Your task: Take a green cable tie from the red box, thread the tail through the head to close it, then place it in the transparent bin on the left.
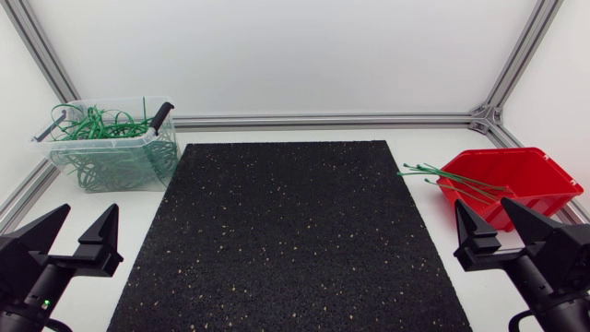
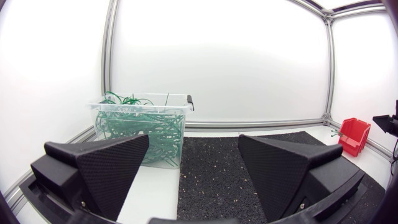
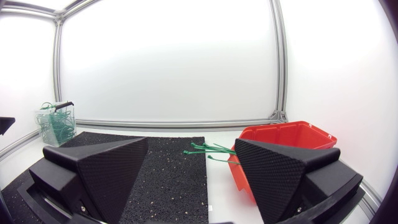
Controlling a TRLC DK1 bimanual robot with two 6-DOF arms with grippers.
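The red box [image 1: 516,180] stands at the table's right side, with several green cable ties [image 1: 452,180] poking out over its left rim. The transparent bin [image 1: 111,148], full of closed green ties, sits at the back left. My left gripper [image 1: 76,231] rests open near the front left corner, nothing between its fingers. My right gripper [image 1: 496,224] is open just in front of the red box, also holding nothing. In the right wrist view the red box [image 3: 283,140] and ties [image 3: 211,150] lie ahead of the gripper [image 3: 193,171]. The bin [image 2: 144,127] shows ahead of the left gripper [image 2: 194,165].
A black speckled mat [image 1: 290,235] covers the middle of the white table. Aluminium frame rails [image 1: 323,120] run along the back edge and up the corners. The right arm's fingertip [image 2: 387,123] shows far beside the red box [image 2: 353,134] in the left wrist view.
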